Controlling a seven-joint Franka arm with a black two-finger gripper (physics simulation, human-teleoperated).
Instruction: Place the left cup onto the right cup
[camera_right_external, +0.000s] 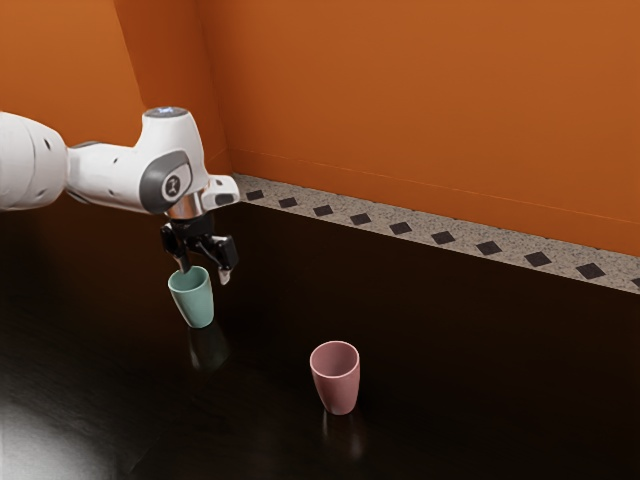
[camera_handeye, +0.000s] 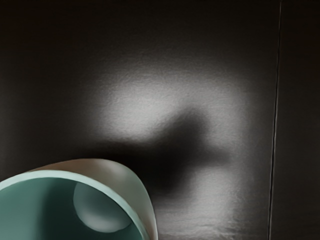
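Hovering at the teal cup's (camera_right_external: 192, 298) rim was the claw (camera_right_external: 203, 270); couldn't tell if gripping or wide. Pink cup (camera_right_external: 335, 377) stood well apart at 4 o'clock on dark bench (camera_right_external: 480, 360).

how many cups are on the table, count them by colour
teal cup: 1
pink cup: 1
total: 2 cups
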